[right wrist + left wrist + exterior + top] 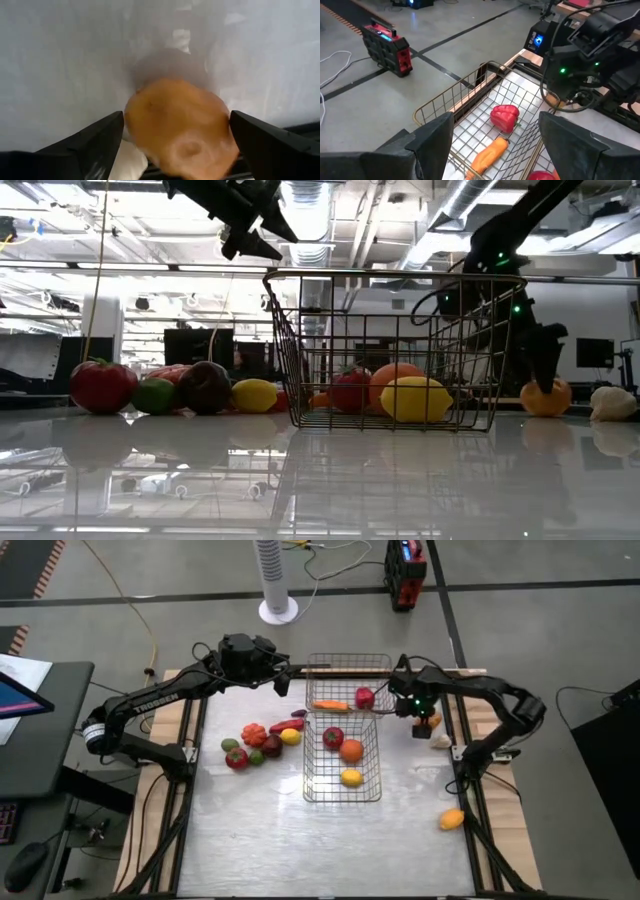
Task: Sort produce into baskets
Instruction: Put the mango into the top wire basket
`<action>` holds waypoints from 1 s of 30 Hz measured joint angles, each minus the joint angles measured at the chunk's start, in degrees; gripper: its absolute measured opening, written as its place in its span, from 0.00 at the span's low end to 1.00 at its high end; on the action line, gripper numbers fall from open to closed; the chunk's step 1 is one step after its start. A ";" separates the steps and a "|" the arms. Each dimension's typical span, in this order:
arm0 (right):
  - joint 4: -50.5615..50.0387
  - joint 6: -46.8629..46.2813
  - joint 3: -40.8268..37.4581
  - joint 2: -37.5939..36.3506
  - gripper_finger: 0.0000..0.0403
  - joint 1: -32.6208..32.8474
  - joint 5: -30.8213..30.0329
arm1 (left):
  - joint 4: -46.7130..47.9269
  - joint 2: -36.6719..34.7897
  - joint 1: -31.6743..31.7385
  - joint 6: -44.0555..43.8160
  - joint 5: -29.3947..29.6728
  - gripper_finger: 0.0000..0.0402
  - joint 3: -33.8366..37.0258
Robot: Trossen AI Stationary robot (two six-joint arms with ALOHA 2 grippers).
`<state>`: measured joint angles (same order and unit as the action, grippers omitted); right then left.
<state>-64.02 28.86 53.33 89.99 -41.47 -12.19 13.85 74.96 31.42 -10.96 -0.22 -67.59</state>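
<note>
Two wire baskets stand mid-table. The far basket (347, 668) holds an orange carrot (331, 705) and a red pepper (364, 697). The near basket (342, 788) holds a red fruit, an orange and a lemon. Loose produce (258, 740) lies on the table left of the baskets. My left gripper (283, 682) is open and empty, raised over the far basket's left end; the left wrist view (495, 117) shows the pepper and carrot below it. My right gripper (424, 720) is open, pointing down, with its fingers on either side of a round orange fruit (175, 130) that rests on the table right of the baskets. My right gripper comes from above with one finger (107, 135) on each side of the orange fruit (546, 400), which sits on the table. I cannot tell whether the fingers touch it.
A white garlic-like piece (440, 740) lies just beside the orange fruit. A yellow-orange piece (452, 819) lies near the table's right front. Bare table spreads in front of the near basket. A red-black box (404, 575) and a white stand sit on the floor beyond.
</note>
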 joint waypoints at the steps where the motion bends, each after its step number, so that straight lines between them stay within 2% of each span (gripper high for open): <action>1: 0.39 0.07 -0.30 0.65 0.96 0.00 -0.03 | 0.03 0.00 0.00 0.00 0.00 0.69 0.00; 9: -1.08 0.17 -1.41 3.92 0.87 0.23 -3.34 | -0.01 0.00 0.00 0.85 0.03 0.69 0.00; 13: -0.21 0.13 -1.57 2.00 0.83 0.17 -4.13 | -0.03 0.00 0.01 1.31 0.06 0.69 0.00; 20: -2.60 -4.20 1.29 -2.38 0.82 2.21 -3.37 | -0.07 0.00 0.07 1.92 0.52 0.69 0.00; 25: -4.33 -10.42 6.79 -6.78 0.82 5.58 4.01 | -0.79 0.00 0.04 1.86 0.57 0.69 0.00; 30: 0.26 -17.64 12.16 -12.90 0.82 7.90 18.40 | -0.88 0.00 0.04 1.22 0.63 0.69 0.00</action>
<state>-63.76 11.21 65.50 77.08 -33.57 6.22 12.98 74.96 31.46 -9.74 0.40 -67.59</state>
